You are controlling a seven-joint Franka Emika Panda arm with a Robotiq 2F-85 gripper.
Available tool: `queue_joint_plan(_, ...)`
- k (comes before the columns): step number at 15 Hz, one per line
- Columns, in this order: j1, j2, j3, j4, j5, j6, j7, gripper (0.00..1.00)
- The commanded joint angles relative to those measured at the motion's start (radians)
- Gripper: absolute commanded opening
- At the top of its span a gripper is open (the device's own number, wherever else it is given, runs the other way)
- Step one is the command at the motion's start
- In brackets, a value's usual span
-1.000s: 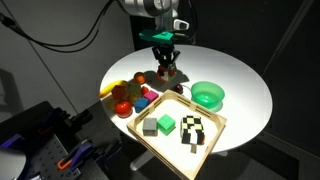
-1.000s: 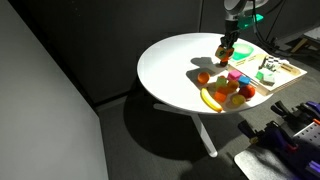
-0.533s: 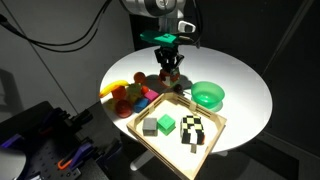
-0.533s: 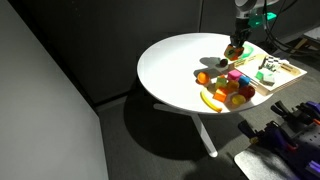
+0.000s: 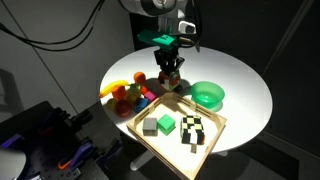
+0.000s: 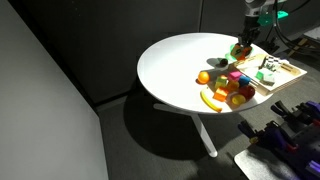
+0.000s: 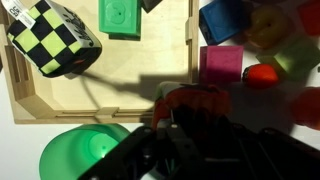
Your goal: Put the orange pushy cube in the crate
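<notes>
orange cube (image 5: 169, 73): small, with orange-red edges, held in the claw (image 5: 169, 70) above the far side of the worktop (image 5: 240, 70). It is just outside the crate (image 5: 178, 108), between the toy pile (image 5: 130, 93) and the green bowl (image 5: 208, 95).
Cube in the wrist view: its orange-red top (image 7: 200, 98) shows over the pale strip beside the wooden rim, close to a pink block (image 7: 222, 65). It is not over the crate floor.
Lift: the cube clears the worktop.
Claw: pointing straight down with its dark fingers pinching the orange cube from two sides. In the wrist view it (image 7: 195, 108) fills the lower edge as a blurred dark mass.
Crate: a shallow square tray with a light wooden rim (image 7: 80, 112), at the near edge of the worktop in an exterior view.
Inside the crate: a grey cube (image 5: 149, 126), a green cube (image 5: 166, 123) and a larger black-and-pale checkered block (image 5: 194, 130). The last two also show in the wrist view.
Green bowl: round, just beside the crate's rim (image 7: 85, 150).
Toy pile: red, blue, pink and orange pieces bunched together with a yellow banana (image 5: 110, 88) at the outer edge. It touches or nearly touches the crate's side.
Worktop: round and white in both exterior views (image 6: 170, 65).
</notes>
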Motion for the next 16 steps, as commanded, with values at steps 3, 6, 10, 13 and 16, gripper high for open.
queue_joint_plan(3,-0.018,-0.090,-0.022,-0.126,0.034,0.068,-0.012,0.08)
queue_joint_plan(6,-0.026,-0.106,-0.035,-0.163,0.044,0.082,-0.015,0.08)
queue_joint_plan(10,-0.039,-0.090,-0.042,-0.175,0.056,0.081,-0.018,0.08)
queue_joint_plan(13,-0.045,-0.072,-0.042,-0.178,0.063,0.076,-0.022,0.08)
queue_joint_plan(16,-0.048,-0.053,-0.040,-0.175,0.068,0.069,-0.025,0.08)
